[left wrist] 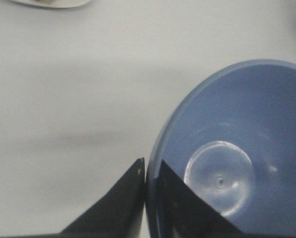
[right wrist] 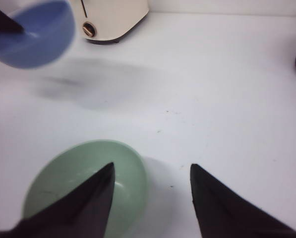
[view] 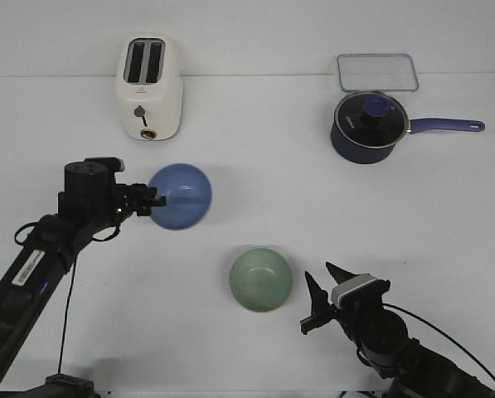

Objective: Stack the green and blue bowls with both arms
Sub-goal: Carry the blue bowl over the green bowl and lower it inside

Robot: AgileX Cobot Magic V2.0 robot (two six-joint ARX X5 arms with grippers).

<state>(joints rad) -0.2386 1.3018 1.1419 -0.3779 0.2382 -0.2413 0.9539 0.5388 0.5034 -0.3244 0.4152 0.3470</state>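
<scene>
Nearest to me, at about five o'clock over the table point(view: 255, 116), my right gripper point(view: 320, 292) hovers with its two prongs spread apart and nothing between them. In the right wrist view those dark fingers point(right wrist: 83, 203) frame the green bowl point(view: 261, 279), which stands upright on the white surface just beside the claw, toward ten o'clock of it; one prong overlaps the bowl's rim in that view, though I cannot tell if it touches. The bowl itself lies a little below the table's centre, near six o'clock. Farther out, at about nine o'clock, my left gripper point(view: 157, 199) is clamped on the rim of the blue bowl point(view: 181, 196), one finger outside the wall and one inside, as the left wrist view shows with the prongs point(left wrist: 118, 208) pressed on either side of the bowl's edge. This bowl is tilted, its opening turned partly toward the camera, and the right wrist view shows it raised off the table with a soft shadow under it. It lies well apart from the green bowl, toward eleven o'clock of it. Farthest away, a cream toaster point(view: 148, 87) stands at eleven o'clock, and a dark navy saucepan point(view: 368, 127) with a glass lid stands at one o'clock, a clear rectangular lid point(view: 377, 72) just behind it.
</scene>
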